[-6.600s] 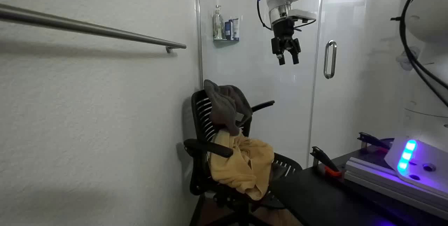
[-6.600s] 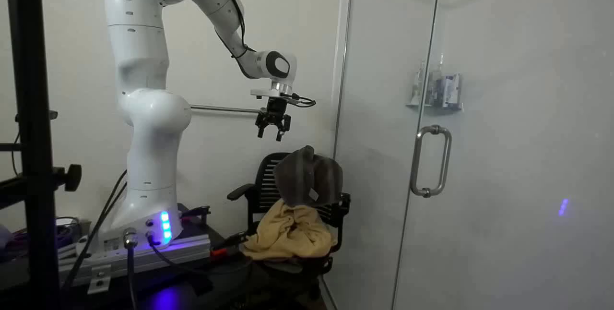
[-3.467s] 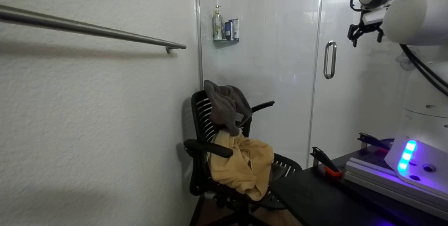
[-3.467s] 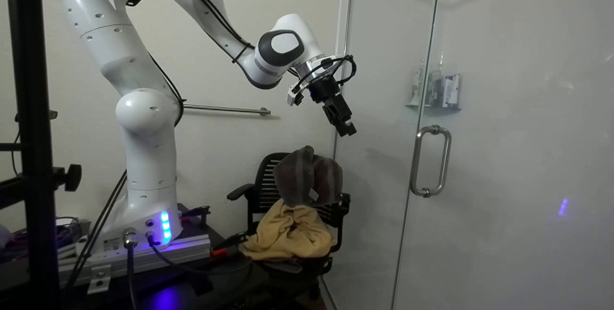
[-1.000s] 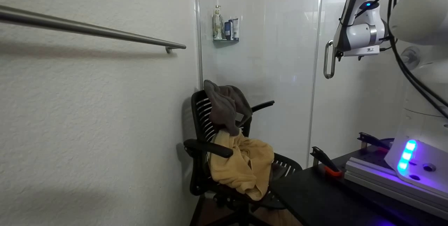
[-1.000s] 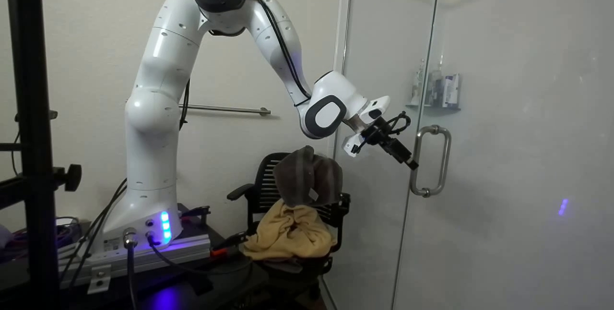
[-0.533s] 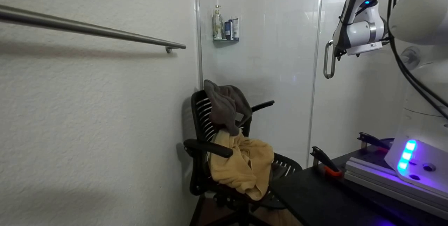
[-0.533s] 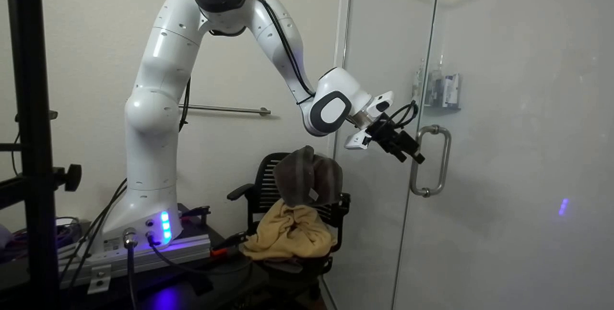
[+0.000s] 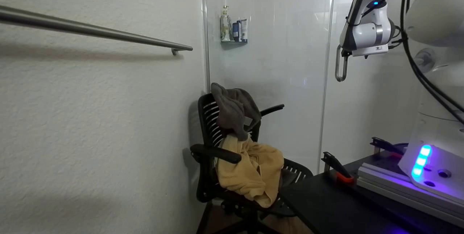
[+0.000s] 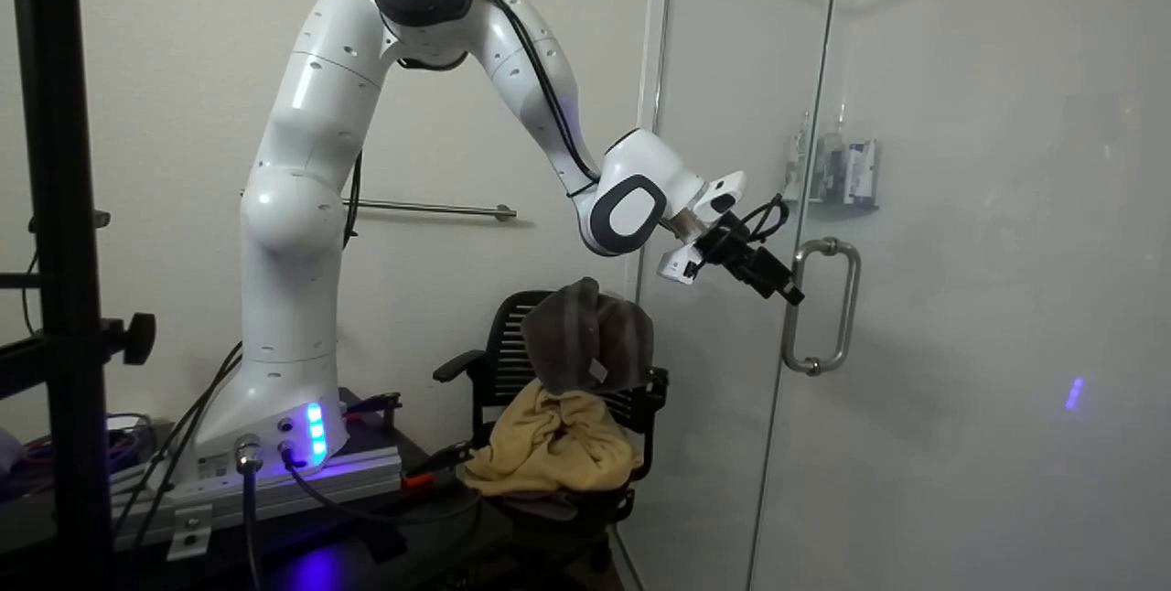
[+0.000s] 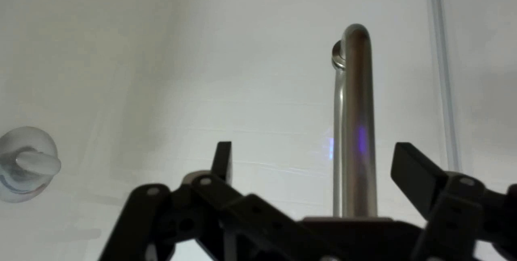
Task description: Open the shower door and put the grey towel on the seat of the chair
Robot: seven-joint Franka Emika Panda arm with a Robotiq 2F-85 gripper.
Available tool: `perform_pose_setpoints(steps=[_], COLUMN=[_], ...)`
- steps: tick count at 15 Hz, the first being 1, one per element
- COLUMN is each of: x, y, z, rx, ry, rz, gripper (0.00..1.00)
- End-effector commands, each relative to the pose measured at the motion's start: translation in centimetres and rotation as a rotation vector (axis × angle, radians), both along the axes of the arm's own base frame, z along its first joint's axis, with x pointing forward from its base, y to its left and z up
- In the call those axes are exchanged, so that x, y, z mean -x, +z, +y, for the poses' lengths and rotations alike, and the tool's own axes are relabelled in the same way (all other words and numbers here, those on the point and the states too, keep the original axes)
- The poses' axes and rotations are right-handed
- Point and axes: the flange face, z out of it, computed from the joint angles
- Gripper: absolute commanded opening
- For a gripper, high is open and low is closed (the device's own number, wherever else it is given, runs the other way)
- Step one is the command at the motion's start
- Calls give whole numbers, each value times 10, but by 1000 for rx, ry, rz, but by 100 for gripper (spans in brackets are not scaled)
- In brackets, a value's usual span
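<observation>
Textured wall (image 9: 90,136) closes off the left in an exterior view and bears a steel towel bar (image 9: 94,28). Right of it comes the black office chair (image 9: 215,153): the grey towel (image 9: 235,109) is draped over its backrest (image 9: 203,118), and a yellow towel (image 9: 250,172) is heaped on the seat (image 9: 301,168), standing in the way of a clean placement; a hasty grab could lift both, as they appear to touch. Beyond, behind the glass panel (image 9: 286,129), a corner shelf (image 9: 232,41) holds a pump bottle (image 9: 225,27), out of the way. Farther right, the shower door (image 9: 366,118) looks closed. At its metal handle (image 11: 360,119), the gripper (image 11: 313,148) has its fingers (image 11: 418,178) apart, the handle showing off-centre between them in the wrist view; how deep they reach I cannot tell. Closing too shallow would likely slip off, and a straight pull could wrench loose, since the door presumably swings. Near right, the black table (image 9: 326,205) and the clamps (image 9: 337,167) on its edge may block that swing.
</observation>
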Motion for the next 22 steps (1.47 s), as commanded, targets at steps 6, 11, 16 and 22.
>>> perform_pose_setpoints(steps=[6, 11, 16, 22], x=[-35, -38, -48, -60], y=[-6, 0, 8, 8], z=[10, -6, -9, -2], rx=[11, 40, 64, 71], ry=[-10, -38, -30, -6], rz=[-22, -41, -55, -58], gripper=[100, 100, 69, 27])
